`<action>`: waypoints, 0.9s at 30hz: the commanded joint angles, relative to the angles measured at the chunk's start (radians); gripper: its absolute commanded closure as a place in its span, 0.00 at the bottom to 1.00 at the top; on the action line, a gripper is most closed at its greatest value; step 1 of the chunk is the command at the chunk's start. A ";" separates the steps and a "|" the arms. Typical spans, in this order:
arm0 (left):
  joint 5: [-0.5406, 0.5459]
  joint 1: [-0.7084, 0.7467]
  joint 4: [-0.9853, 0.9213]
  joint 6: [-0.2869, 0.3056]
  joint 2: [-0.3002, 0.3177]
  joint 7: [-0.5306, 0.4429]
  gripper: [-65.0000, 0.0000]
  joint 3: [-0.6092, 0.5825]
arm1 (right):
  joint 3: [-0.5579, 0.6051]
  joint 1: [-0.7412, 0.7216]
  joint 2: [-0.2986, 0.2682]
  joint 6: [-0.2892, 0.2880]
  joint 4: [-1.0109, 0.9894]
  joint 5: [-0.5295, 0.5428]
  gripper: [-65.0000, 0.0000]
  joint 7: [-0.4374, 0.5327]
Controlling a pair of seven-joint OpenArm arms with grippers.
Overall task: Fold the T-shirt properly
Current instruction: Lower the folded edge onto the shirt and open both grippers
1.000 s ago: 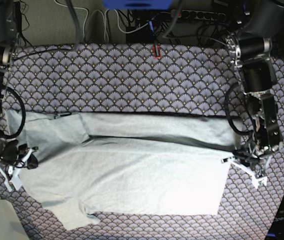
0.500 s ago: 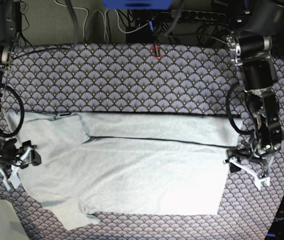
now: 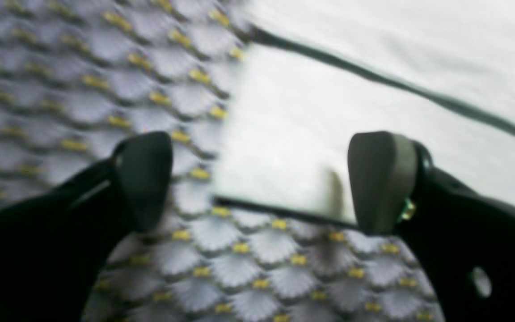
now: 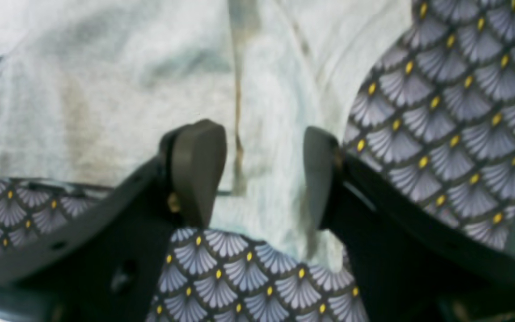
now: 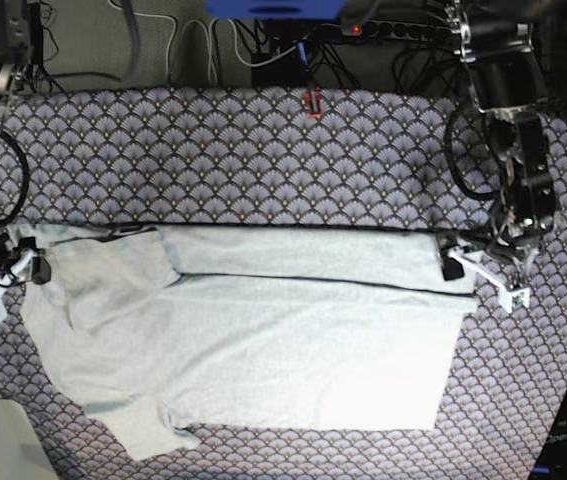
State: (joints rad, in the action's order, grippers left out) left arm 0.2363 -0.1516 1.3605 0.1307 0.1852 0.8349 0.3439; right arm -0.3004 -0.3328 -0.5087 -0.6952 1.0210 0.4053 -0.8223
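The T-shirt lies flat on the desk's scallop-patterned tablecloth, far edge folded inward. The left hand and right hand flank it, fingers apart, gripping nothing. Cables lie beyond the tablecloth.

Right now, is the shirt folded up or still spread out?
Only partly folded. The T-shirt lies flat on the tablecloth, with one long strip along its far edge doubled over; a sleeve sticks out at the near corner.
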 commanded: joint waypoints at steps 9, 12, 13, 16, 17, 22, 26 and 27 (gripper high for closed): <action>0.033 0.008 0.018 -0.007 0.009 -0.084 0.07 0.004 | -0.007 0.002 -0.008 -0.003 0.019 0.022 0.50 0.025; 0.038 0.010 -0.043 -0.007 0.007 -0.091 0.07 0.005 | -0.007 0.002 -0.003 -0.003 0.019 0.022 0.50 0.025; 0.039 0.008 -0.069 -0.007 0.007 -0.093 0.07 0.005 | -0.007 0.002 -0.001 -0.003 0.019 0.022 0.50 0.024; 0.041 0.005 -0.137 -0.007 -0.010 -0.095 0.07 0.067 | -0.006 0.002 0.000 -0.003 0.019 0.022 0.50 0.025; 0.038 0.005 -0.146 -0.007 -0.023 -0.095 0.07 0.093 | -0.006 0.002 0.000 -0.003 0.019 0.022 0.50 0.025; 0.041 0.004 -0.161 -0.004 -0.040 -0.095 0.07 0.129 | -0.003 0.001 0.002 -0.003 0.019 0.022 0.50 0.027; 0.044 0.004 -0.151 -0.001 -0.059 -0.082 0.07 0.131 | -0.001 -0.001 0.014 -0.003 0.019 0.022 0.50 0.027; 0.044 0.004 -0.152 0.001 -0.062 -0.082 0.07 0.131 | -0.001 -0.002 0.015 -0.003 0.019 0.022 0.50 0.027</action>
State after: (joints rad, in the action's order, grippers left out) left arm 0.2718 -0.1448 1.2072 0.1345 0.1265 0.7017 0.4763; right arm -0.2981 -0.3103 -0.4702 -0.6949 1.0222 0.4122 -0.8143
